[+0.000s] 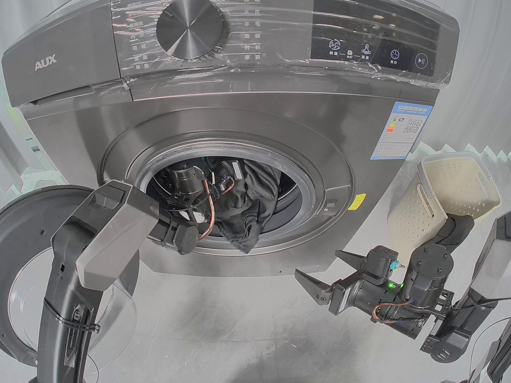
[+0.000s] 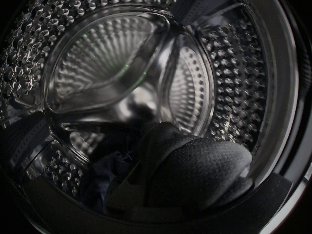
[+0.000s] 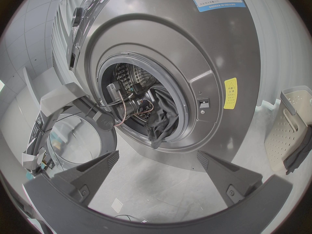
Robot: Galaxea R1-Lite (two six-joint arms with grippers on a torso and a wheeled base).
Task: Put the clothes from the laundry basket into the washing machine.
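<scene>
The grey washing machine (image 1: 340, 150) stands with its round door (image 1: 32, 272) swung open to the left. My left arm (image 1: 186, 179) is inside the drum opening, and a dark garment (image 1: 247, 203) lies over its end and hangs down over the lower door rim. Inside the drum this dark garment (image 2: 195, 169) covers the left gripper; a dark blue cloth (image 2: 107, 173) lies on the drum floor beside it. My right gripper (image 1: 316, 261) hangs open and holds nothing, low in front of the machine's right side. The cream laundry basket (image 1: 458, 187) stands to the right, with a dark cloth (image 1: 459, 229) over its edge.
The open door (image 3: 81, 140) takes up the floor to the left of the machine. The basket (image 3: 286, 127) leans near the white wall at the right. Bare grey floor (image 1: 239, 315) lies between the machine and my right gripper (image 3: 156, 153).
</scene>
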